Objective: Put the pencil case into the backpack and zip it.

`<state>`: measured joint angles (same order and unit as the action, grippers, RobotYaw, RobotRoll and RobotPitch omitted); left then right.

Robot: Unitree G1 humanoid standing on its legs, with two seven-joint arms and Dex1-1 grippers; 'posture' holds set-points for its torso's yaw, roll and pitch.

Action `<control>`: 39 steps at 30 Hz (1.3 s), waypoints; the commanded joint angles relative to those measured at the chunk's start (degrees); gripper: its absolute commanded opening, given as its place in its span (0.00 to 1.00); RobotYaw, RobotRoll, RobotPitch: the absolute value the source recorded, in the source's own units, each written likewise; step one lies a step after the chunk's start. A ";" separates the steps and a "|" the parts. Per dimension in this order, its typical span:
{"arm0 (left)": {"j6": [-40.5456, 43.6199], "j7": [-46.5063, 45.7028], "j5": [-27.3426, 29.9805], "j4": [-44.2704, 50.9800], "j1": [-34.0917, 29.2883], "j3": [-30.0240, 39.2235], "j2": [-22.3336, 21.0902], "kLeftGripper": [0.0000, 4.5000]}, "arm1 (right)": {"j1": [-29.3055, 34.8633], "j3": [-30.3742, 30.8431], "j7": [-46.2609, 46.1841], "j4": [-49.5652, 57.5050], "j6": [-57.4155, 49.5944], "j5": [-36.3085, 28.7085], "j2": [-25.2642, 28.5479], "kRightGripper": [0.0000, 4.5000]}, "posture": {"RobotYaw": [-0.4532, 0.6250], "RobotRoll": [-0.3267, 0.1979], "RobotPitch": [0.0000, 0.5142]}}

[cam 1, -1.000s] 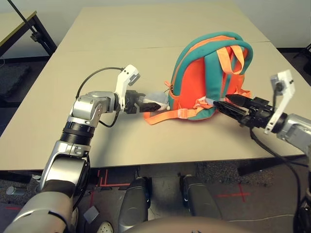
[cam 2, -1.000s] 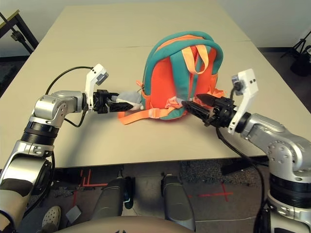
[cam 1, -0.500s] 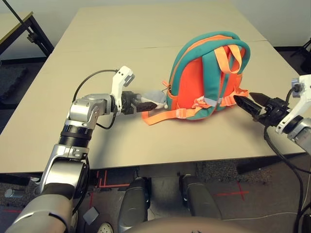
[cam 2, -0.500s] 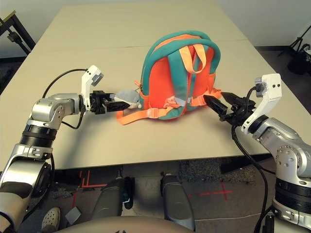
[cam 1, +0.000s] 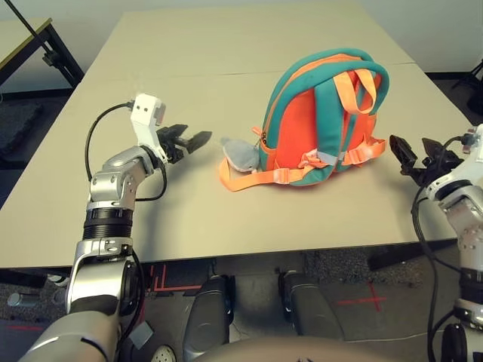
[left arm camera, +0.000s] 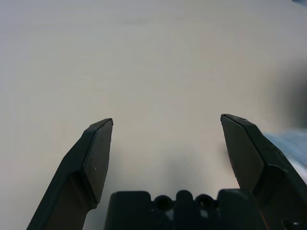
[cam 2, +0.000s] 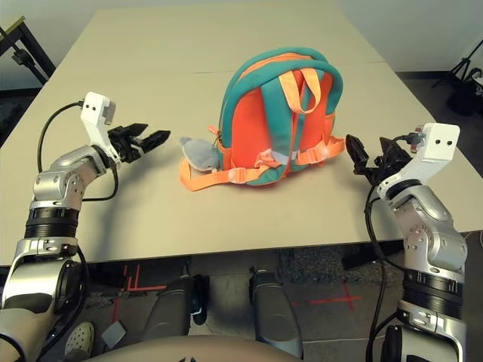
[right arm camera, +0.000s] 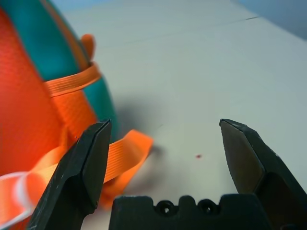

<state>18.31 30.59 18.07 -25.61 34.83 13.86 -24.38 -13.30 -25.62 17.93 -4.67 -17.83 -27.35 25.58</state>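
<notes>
- Child's backpack (cam 1: 302,136) stood upright on table (cam 1: 196,219), straps toward robot; likely propped for zipping.
- Pencil case not seen, presumably inside.
- Left gripper (left arm camera: 167,117) and right gripper (right arm camera: 165,120) spread wide, empty, apart from bag, possibly released.

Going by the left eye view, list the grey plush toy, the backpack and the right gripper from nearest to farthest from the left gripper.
1. Grey plush toy: just to the right of the left gripper, beside the backpack.
2. Backpack: farther right, beyond the toy.
3. Right gripper: farthest, on the backpack's right side.
</notes>
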 commanded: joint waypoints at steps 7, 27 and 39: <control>-11.24 -11.31 -1.93 -4.26 -3.94 5.34 0.85 1.00 | -1.35 0.14 -0.07 -6.28 7.54 2.86 -1.96 0.99 | 0.34 0.62 0.30; -19.41 -19.76 -3.92 -9.16 -6.93 8.03 -1.31 1.00 | -4.34 0.19 -1.65 -13.51 15.90 6.23 -2.53 0.99 | 0.35 0.62 0.33; -19.41 -19.55 -4.11 -9.73 -6.54 7.02 -0.98 1.00 | -3.77 0.32 -3.43 -14.22 17.53 7.10 -3.03 0.99 | 0.33 0.62 0.32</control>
<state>-0.97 11.12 14.68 -34.67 28.50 21.33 -25.31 -17.58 -25.29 15.06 -18.26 -1.21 -20.70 22.81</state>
